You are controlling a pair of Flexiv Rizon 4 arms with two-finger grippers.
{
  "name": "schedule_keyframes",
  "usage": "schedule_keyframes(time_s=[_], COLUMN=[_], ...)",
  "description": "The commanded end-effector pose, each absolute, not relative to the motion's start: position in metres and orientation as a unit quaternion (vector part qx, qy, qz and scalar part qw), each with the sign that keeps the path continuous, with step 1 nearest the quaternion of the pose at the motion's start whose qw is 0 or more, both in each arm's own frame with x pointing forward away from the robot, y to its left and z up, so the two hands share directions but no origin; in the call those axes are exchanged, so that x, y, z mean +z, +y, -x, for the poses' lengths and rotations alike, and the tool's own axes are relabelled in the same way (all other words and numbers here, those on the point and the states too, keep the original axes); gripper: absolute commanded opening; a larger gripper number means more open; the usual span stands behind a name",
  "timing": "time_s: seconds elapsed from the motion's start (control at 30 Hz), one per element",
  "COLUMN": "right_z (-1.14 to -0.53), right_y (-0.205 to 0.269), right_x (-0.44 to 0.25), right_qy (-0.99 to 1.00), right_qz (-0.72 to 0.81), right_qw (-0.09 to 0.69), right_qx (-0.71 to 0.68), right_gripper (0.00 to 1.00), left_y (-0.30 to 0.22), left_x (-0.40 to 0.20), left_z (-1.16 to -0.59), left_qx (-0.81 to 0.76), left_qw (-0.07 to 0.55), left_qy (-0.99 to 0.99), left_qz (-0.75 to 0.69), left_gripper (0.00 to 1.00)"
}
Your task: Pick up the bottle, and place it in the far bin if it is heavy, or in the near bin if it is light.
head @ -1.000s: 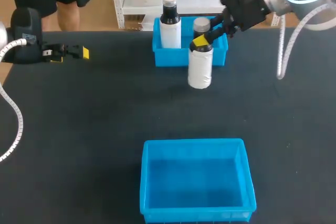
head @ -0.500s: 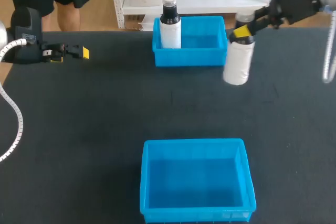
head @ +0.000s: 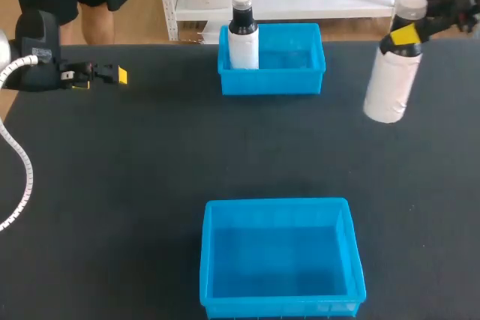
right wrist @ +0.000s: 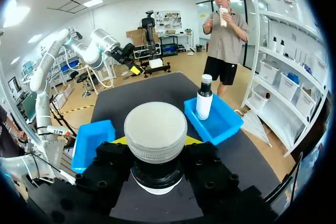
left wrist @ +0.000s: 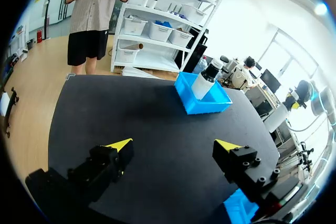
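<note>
Toward two o'clock on the worktop [head: 150,170], the bottle [head: 390,84] hung tilted, its dark neck clenched in the right jaws, with one yellow tip [head: 405,34] showing just under the pale cap. A second before, that bottle had stood at twelve o'clock, just in front of the far bin [head: 300,82]. Half a second before, it had reached about one o'clock, beside the bin's right corner. Now it was well apart from the bin, and most of the right arm had slid out past the three o'clock edge. Seen from the right wrist, the cap [right wrist: 155,132] sat between the two black fingers, which pressed on the neck from both sides.

Nothing else had shifted. The left jaws stayed at ten o'clock, released and spread wide with nothing between them. Their yellow tips [left wrist: 119,144] stood well apart over bare worktop in the left wrist view.

Counted, there were two bottles: the one held, and a second bottle [head: 243,39] upright in the far bin's left corner. There were two blue bins: the far one at twelve o'clock and the near bin [head: 281,306] at six o'clock. There were two arms.
</note>
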State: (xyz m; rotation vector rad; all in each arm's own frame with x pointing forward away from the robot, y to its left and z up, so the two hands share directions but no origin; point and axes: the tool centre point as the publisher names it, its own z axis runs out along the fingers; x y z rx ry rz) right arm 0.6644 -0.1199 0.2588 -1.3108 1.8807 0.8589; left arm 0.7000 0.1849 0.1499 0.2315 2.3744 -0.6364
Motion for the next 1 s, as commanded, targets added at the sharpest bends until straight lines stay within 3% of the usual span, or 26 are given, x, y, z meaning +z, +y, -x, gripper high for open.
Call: schedule_keyframes(time_s=[0.03,0.53,1.0], right_z=[-0.616,-0.530,-0.471], right_y=[-0.118,-0.028,0.068], right_x=[0.285,0.310,0.276], right_qy=[0.743,0.684,0.605], right_qz=[0.483,0.547,0.620], right_qw=[0.378,0.366,0.317], right_qx=[0.269,0.315,0.386], right_gripper=[0.00,0.00,0.00], left_y=[0.185,0.185,0.185], left_x=[0.150,0.150,0.150], left_z=[-0.700,-0.700,-0.700], left_qx=[-0.243,-0.243,-0.243], left_qw=[0.330,0.330,0.330], left_qy=[0.908,0.908,0.908], left_qz=[-0.088,-0.088,-0.088], left_gripper=[1.00,1.00,1.00])
